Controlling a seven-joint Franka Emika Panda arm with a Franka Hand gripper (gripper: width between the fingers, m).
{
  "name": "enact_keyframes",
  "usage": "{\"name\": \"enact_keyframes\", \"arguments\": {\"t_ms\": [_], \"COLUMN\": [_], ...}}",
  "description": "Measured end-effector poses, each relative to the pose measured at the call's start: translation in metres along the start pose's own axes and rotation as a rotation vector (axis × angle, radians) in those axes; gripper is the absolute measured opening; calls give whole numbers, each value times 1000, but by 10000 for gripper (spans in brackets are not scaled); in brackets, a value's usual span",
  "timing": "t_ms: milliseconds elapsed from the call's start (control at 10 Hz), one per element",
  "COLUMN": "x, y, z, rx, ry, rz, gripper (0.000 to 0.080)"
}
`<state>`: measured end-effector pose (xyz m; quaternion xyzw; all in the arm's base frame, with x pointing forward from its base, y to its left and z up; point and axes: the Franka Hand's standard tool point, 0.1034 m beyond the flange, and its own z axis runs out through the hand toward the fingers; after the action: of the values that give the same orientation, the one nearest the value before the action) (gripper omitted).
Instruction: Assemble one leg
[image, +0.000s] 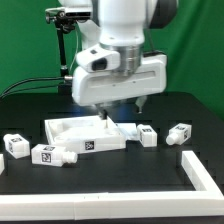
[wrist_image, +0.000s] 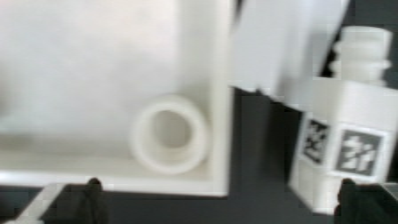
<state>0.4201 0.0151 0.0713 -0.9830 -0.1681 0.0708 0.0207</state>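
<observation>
**Ext. view:** hand (image: 120, 107) hangs low over the far-right part of the panel (image: 72, 131). Its fingers are spread, w/ nothing betw. them. The panel lies flat on the black tabletop (image: 110, 190). A leg (image: 147, 135) lies on the tabletop just beside the panel's edge, on the ext. view's right. A 2nd leg (image: 180, 132) sits a bit further right. A 3rd leg (image: 55, 155) is near the panel's front-left corner, and a 4th leg (image: 15, 143) is well apart at far left. A white L-shaped rail (image: 196, 170) lies front right.

**Wrist view:** panel (wrist_image: 89, 60) corner w/ a round socket (wrist_image: 173, 135) in it. The leg (wrist_image: 347, 125) lies alongside the panel's edge, not touching it; a dark gap shows betw. them. Its tags face the cam. Two dark fingertips show, blurred.
</observation>
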Motion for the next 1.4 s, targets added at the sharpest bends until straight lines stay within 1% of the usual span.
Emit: {"name": "enact_keyframes", "arguments": {"t_ms": [100,300,500,600,700,800,900,1000,1100,1200,1400], "x": [0,0,-1,-10,-27,-35,-44,-59,-64,-61,-63], "y": [8,2,3,15,39,59,77,93,90,88,89], "z": [1,3,3,7,9,6,8,19,25,23,25], "rx": [-1,1,1,1,5,9,9,14,35,34,35], "ry": [7,1,0,0,-12,-19,-19,-23,-29,-26,-30], "rz": [-11,-11,-9,-46,-43,-31,-60,-38,-4,-12,-10], "gripper": [649,649,649,649,649,649,649,649,649,649,649]}}
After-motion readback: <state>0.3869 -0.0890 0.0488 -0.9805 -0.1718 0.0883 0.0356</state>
